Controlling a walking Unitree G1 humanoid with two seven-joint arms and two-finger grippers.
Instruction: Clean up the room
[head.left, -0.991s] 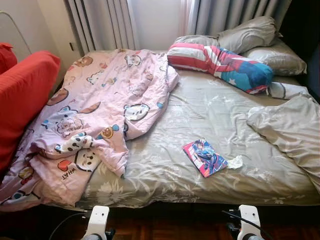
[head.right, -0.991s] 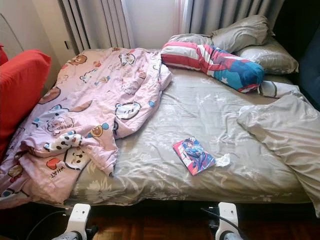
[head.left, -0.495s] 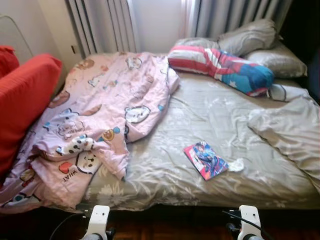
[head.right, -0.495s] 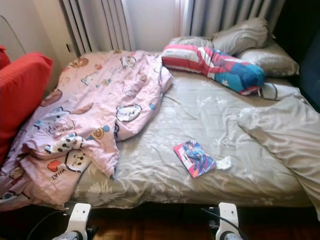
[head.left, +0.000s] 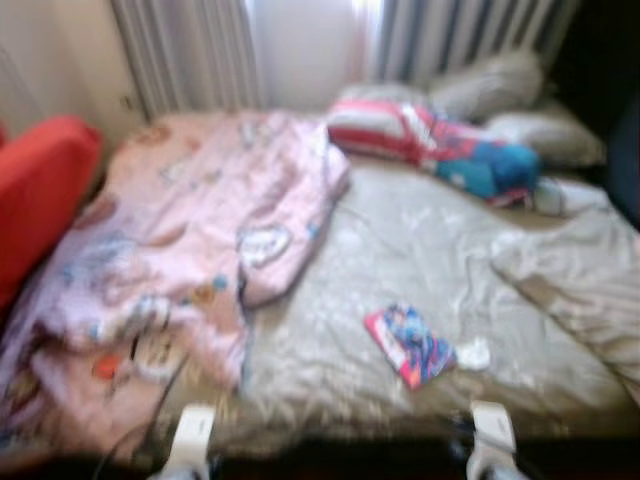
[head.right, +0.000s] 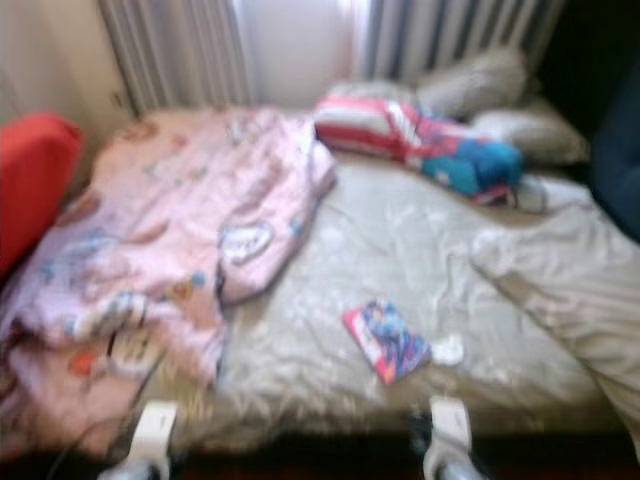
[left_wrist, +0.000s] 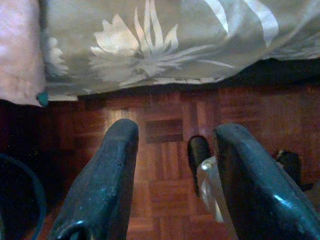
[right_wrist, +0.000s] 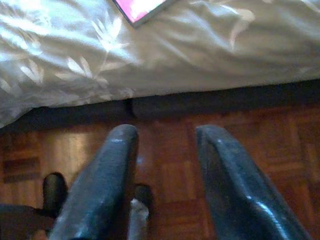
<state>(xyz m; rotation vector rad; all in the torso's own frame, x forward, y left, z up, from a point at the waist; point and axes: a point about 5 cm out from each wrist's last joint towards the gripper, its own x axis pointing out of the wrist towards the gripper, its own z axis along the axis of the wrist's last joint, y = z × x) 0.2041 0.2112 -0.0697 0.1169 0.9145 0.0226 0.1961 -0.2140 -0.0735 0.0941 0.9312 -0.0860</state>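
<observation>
Quilt left on bed — booklet right, pillows behind.

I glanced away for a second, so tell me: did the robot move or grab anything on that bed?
Only the camera shifted and blurred; the robot is moving. Nothing was grabbed. The book, crumpled tissue and pink blanket lie as before. The left gripper and right gripper hang open over the floor.

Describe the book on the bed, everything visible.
The book is thin and flat, with a colourful cover in blue, red and pink; the blur hides any detail of the picture. It lies closed and face up on the grey leaf-print sheet, near the foot edge, turned at an angle to it. A small crumpled white tissue sits right against its right side. No gripper touches it.
</observation>
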